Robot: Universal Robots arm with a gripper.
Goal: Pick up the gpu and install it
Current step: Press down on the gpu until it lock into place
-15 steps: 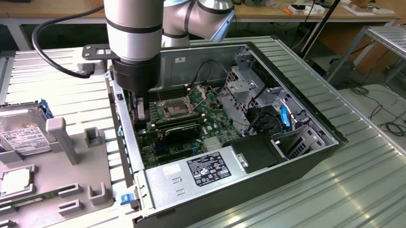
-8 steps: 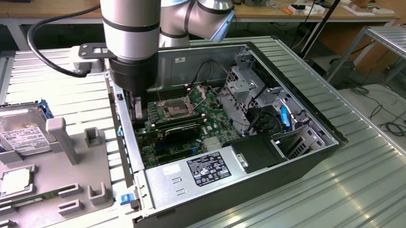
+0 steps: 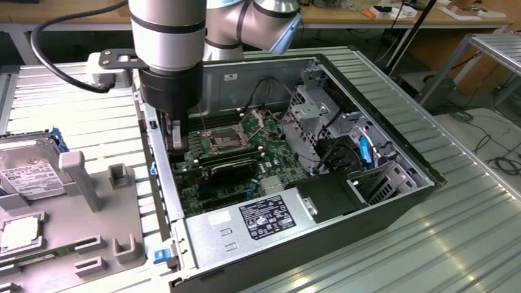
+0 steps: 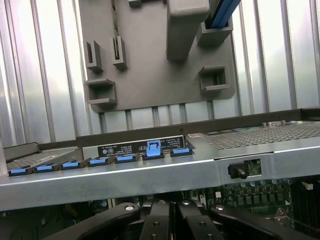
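- ribbed metal table point(image 3: 456, 244): wide bare run along the edge at the exterior view's right; the left part carries the parts tray.
- grey parts tray point(image 3: 97, 201) at the table's left edge, just beside the case wall. It carries a hard drive point(image 3: 28, 177), a processor chip point(image 3: 21, 233) and a green memory stick point(image 3: 49, 256) near its front corner. Empty upright holders stand on the side nearest the case.
- open computer case point(image 3: 407, 152) lies on its side mid-table, with the motherboard point(image 3: 269, 146) facing up.
- case rim with blue slot clips point(image 4: 100, 161) runs across the wrist view, and the tray lies beyond it.
- gripper point(image 3: 175, 137) is down inside the case, tight against its left wall, and the arm rises straight above it. Little room on the wall side. The jaws are together.
- gpu point(image 3: 224, 168): a dark long card sitting on the motherboard just right of the gripper, below the processor socket point(image 3: 224, 141). One end reaches toward the gripper; contact cannot be made out.
- power supply point(image 3: 252, 220) fills the case's front edge, close to the gpu.
- drive cage point(image 3: 313, 116) and blue cable point(image 3: 364, 149) crowd the case's right side.
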